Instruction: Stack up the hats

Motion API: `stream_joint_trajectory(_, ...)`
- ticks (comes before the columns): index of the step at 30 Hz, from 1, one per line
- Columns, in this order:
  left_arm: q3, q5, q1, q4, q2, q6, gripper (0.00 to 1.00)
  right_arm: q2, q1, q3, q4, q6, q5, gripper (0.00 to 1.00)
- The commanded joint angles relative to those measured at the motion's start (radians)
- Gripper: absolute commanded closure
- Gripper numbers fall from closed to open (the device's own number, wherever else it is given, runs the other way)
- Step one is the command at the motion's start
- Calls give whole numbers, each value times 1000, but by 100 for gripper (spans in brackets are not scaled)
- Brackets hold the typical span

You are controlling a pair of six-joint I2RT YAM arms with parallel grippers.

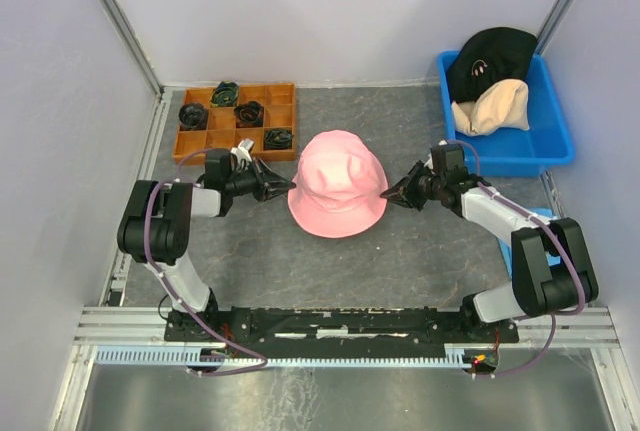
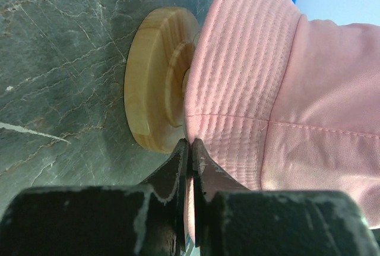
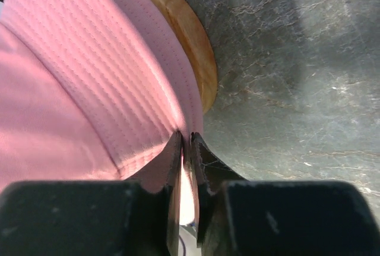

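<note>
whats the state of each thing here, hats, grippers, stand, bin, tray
pink hat, draped over the wooden stand, brim pinched on both sides
wooden stand, upright, top hidden under the pink hat
left gripper, shut on the pink hat's brim
right gripper, shut on the opposite brim
black hat, lying in the blue bin
beige hat, crumpled in the bin against the black hat
orange tray, dark coiled bundles in some compartments

Hats: three in view
Pink hat (image 1: 338, 183): one
Black hat (image 1: 490, 59): one
Beige hat (image 1: 492, 109): one
Stand (image 2: 148, 89): one, wooden
Bin (image 1: 545, 141): one, blue
Tray (image 1: 188, 143): one, orange, with compartments
Bundles (image 1: 248, 113): four dark coils showing
Arms: two, left arm (image 1: 160, 221) and right arm (image 1: 545, 261)
Pincers: two, left pincer (image 1: 283, 188) and right pincer (image 1: 392, 194)
Counter (image 1: 400, 251): one, grey
</note>
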Motion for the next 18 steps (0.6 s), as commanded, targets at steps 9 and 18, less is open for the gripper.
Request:
stream_joint_trajectory(9,-14,-33,2,72,19,8,54,-14,0,-39,-109,-48,117,61)
stream_joint_trajectory(18,-18,-71,45,82,-27,-22,34,-173,0,-12,-221,-75,162,58)
